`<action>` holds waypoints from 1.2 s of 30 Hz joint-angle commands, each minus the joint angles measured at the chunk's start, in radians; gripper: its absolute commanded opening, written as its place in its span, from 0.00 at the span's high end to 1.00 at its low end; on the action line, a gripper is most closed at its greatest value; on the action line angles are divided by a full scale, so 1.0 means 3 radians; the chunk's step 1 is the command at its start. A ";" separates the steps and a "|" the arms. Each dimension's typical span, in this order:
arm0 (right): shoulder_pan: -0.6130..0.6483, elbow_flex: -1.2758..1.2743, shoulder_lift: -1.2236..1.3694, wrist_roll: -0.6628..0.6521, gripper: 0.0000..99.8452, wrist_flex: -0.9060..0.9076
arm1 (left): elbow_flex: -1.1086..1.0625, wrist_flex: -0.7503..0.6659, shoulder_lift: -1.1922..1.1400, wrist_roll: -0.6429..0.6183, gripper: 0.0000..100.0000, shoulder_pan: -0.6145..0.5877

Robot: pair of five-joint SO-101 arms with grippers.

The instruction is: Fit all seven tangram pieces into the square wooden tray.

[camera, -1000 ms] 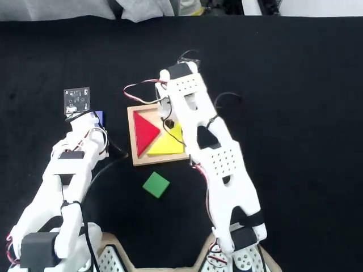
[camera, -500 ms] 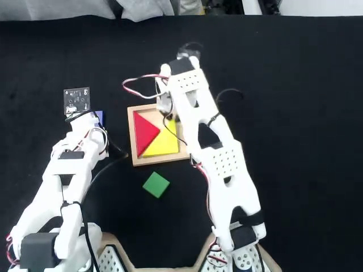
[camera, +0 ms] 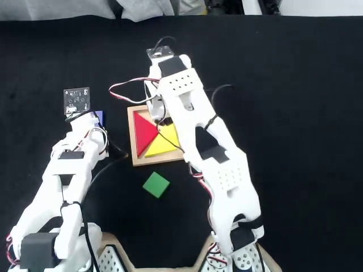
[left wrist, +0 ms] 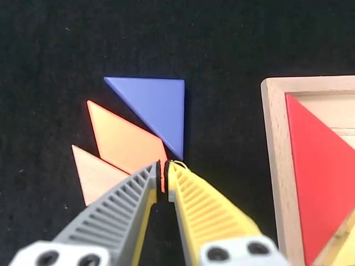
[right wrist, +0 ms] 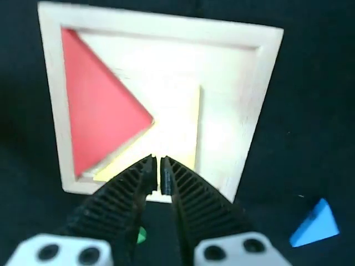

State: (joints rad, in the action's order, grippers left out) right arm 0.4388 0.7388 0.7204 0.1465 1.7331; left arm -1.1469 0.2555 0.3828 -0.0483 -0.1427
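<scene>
Tray [camera: 131,139] holding two of seven pieces, both my grippers empty.

Red triangle [camera: 143,131] and yellow triangle [camera: 164,143] lie inside, only the red one with its long side against a wall, meeting along a diagonal. I judge that keeps the other half free for the five smaller pieces.
My right gripper [right wrist: 155,166] hangs over the tray, fingers together on nothing.
My left gripper [left wrist: 165,166] also has its fingers together, tips over the spot where the blue triangle [left wrist: 152,105] meets the orange piece [left wrist: 125,138], with the pale triangle [left wrist: 91,174] touching alongside. Closed like that, I think they suit a nudge rather than a pinch.
Green square [camera: 156,185] lies on the table [camera: 295,113] near the tray's front. A small blue triangle [right wrist: 316,224] lies apart from the tray.
</scene>
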 commanded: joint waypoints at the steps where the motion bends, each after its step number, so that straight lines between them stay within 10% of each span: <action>1: -0.0020 0.0115 -0.0289 -0.0373 0.98 0.0092 | 0.0171 0.0010 0.0097 0.0000 0.95 0.0033; 8: -0.0205 0.0320 -0.0110 0.0051 0.74 0.0041 | 0.0166 0.0010 0.0097 0.0000 0.95 0.0033; 36: 0.0026 0.1158 0.1286 0.0711 0.78 0.0046 | 0.0166 0.0010 0.0097 0.0000 0.95 0.0033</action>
State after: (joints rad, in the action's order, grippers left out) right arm 0.4342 1.0595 1.0978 0.3199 1.7192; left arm -1.1469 0.2555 0.3828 -0.0483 -0.1427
